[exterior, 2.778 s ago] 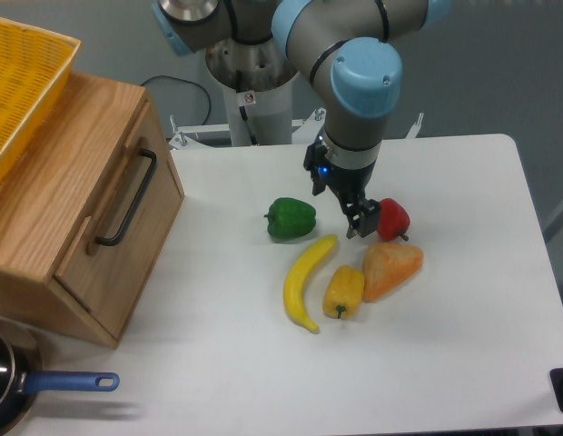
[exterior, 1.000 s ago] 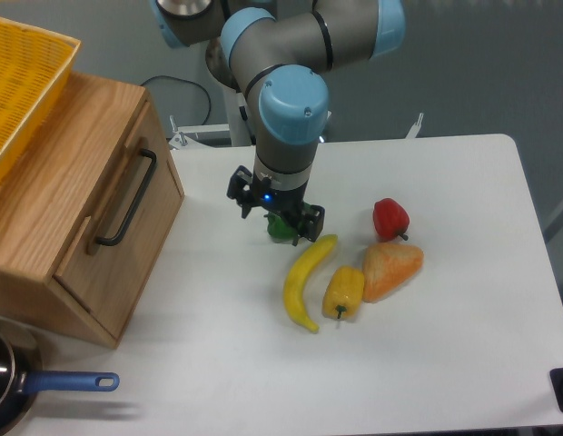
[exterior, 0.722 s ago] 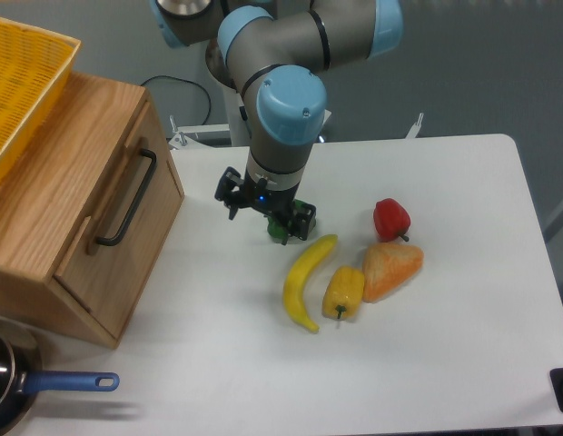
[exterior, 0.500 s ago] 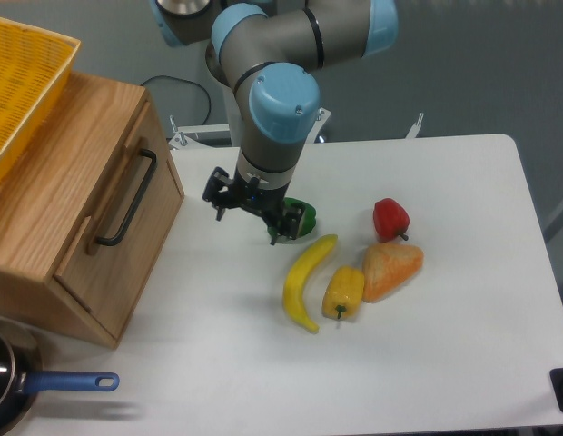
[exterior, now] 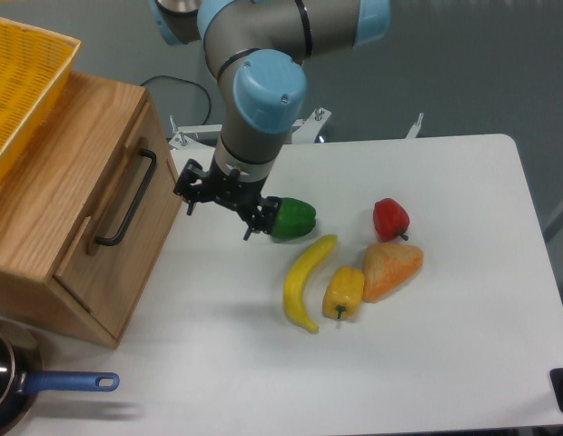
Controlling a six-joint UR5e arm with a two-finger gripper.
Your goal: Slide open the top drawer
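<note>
The top drawer is a light-oak front on the tilted wooden cabinet at the left. It sits flush with the cabinet, and its long black bar handle runs down the face. My gripper hangs well above the table, a short way right of the handle and not touching it. It stands open with nothing between its fingers. One black fingertip points toward the drawer front; the other is beside a green pepper.
A yellow mesh basket rests on the cabinet. A banana, yellow pepper, orange piece and red pepper lie mid-table. A pan with a blue handle sits at the front left.
My gripper has travelled left from beside the red pepper, past the green pepper, toward the drawer front, turning at the wrist. The drawer and the food have not moved.
</note>
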